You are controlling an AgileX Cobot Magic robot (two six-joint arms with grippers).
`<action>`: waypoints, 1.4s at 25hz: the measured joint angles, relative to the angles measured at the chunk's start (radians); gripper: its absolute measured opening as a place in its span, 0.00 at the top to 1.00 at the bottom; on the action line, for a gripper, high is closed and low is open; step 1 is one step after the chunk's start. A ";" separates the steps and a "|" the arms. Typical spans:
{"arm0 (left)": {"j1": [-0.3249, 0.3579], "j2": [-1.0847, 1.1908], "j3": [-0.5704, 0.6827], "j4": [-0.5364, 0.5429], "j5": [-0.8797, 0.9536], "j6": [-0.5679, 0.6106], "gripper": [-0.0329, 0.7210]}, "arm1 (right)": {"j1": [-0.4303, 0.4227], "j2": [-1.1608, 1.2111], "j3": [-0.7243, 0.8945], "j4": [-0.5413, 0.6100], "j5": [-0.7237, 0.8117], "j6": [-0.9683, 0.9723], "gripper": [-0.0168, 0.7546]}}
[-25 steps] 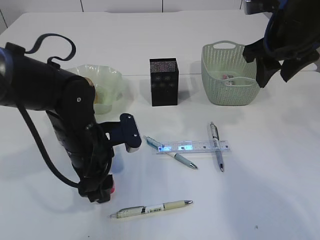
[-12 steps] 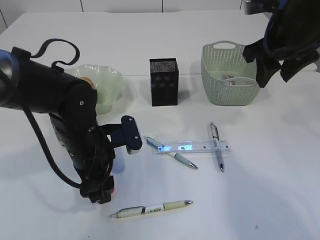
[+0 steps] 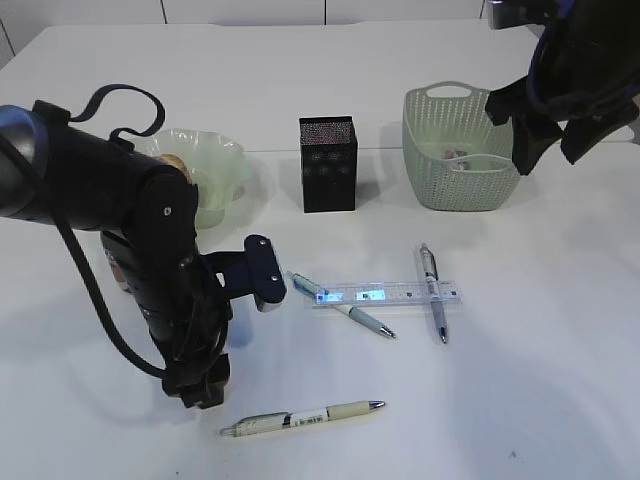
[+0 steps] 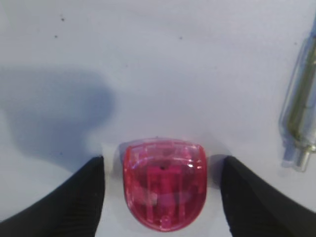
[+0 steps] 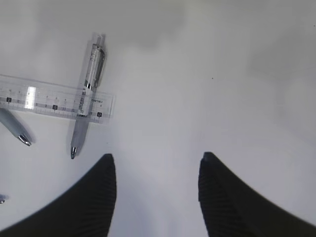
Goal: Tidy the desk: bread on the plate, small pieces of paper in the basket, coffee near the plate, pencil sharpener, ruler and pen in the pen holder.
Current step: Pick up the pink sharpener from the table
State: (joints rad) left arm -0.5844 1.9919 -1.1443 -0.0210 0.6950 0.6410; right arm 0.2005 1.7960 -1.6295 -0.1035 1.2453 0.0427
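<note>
- We're on the pencil sharpener (image 4: pixel 164 183) – the red translucent one, flat on the desk (image 4: pixel 158 59), sitting between the left gripper (image 4: pixel 163 197) fingers with a gap on each side.
- Left jaws are spread wide, nothing held yet. In the exterior view the arm hides the sharpener entirely.
- To do it well, we'd centre first – the gaps look roughly even, so little correction is needed – then drop until the fingertips flank the body's widest part and close slowly. It's smooth plastic, likely to squirt out if we pinch high or off-centre.
- A pen (image 4: pixel 300 113) lies close on the right of the wrist view; we should keep that finger off it.
- Target is the pen holder (image 3: pixel 327 163), upright at the back between the plate (image 3: pixel 215 165) and the basket (image 3: pixel 460 150). We lift clear before travelling.
- Right gripper (image 5: pixel 157 192) hangs over bare desk, jaws apart and empty; the ruler (image 5: pixel 54 96) with a pen (image 5: pixel 89 98) across it lies off to its left.
</note>
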 joint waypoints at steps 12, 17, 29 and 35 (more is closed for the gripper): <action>0.000 0.001 0.000 0.000 0.000 0.000 0.51 | 0.000 0.000 0.000 0.000 0.000 0.000 0.43; 0.000 0.001 -0.002 0.001 0.002 0.000 0.56 | 0.000 0.000 0.000 0.000 0.000 0.000 0.43; 0.000 0.001 -0.002 -0.027 -0.034 0.000 0.56 | 0.000 0.000 0.000 0.000 0.000 0.000 0.43; 0.000 0.001 -0.027 -0.035 -0.036 -0.004 0.56 | 0.000 0.000 0.000 0.000 0.000 0.000 0.43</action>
State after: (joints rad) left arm -0.5844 1.9928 -1.1712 -0.0561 0.6588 0.6370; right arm 0.2005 1.7960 -1.6295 -0.1035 1.2453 0.0427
